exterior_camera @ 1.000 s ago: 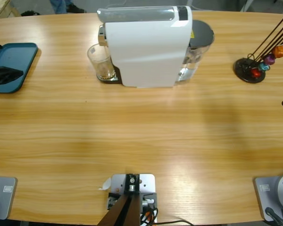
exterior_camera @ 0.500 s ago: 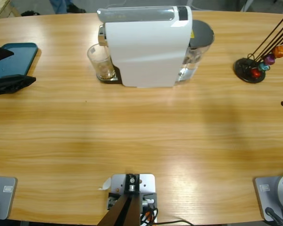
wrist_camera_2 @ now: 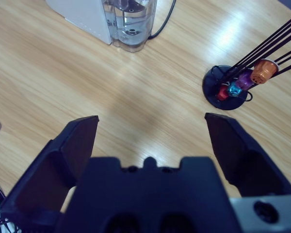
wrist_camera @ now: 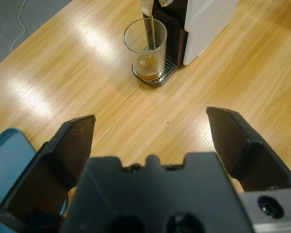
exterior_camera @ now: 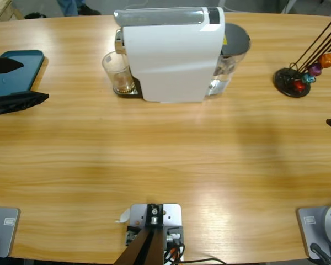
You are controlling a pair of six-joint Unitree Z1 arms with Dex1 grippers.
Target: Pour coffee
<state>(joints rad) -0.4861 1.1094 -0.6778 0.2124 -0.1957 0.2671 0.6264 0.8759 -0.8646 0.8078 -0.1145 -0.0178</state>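
Tabletop unchanged; left gripper has spread wider.

The coffee is a shallow layer of translucent amber-brown liquid at the bottom of a clear glass tumbler, filling only a small part of it. The tumbler stands upright on the drip tray at the front of the white coffee machine, directly under its spout. In the left wrist view a thin stream of coffee runs straight down from the spout into the glass. In the high view the liquid shows as a pale brown band low in the tumbler, just beside the machine's white body.
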